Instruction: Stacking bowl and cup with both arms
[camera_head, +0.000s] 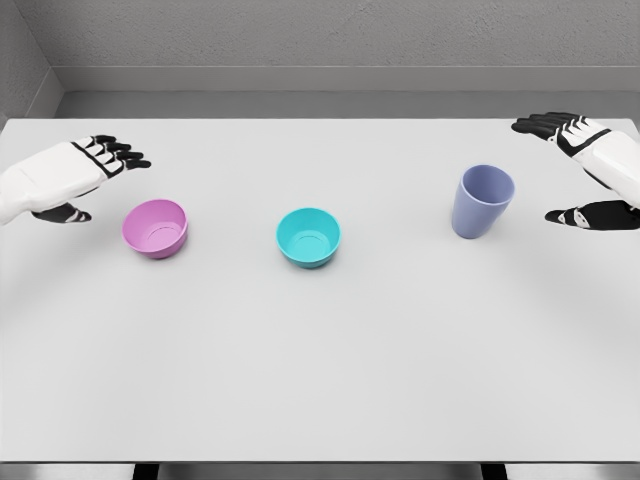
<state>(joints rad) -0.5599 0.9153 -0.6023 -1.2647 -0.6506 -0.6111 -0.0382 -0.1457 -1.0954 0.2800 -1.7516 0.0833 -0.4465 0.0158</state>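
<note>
A pink bowl (156, 228) stands upright on the white table (320, 370) at the left. A teal bowl (308, 237) sits near the middle. At the right stands a periwinkle cup (481, 201), upright and slightly tilted. My left hand (98, 180) hovers just left of the pink bowl, fingers spread above and thumb below, holding nothing. My right hand (560, 170) is to the right of the cup, likewise spread wide with a gap between it and the cup.
The table's far edge meets a grey wall (320, 40). Its front edge runs along the bottom of the view.
</note>
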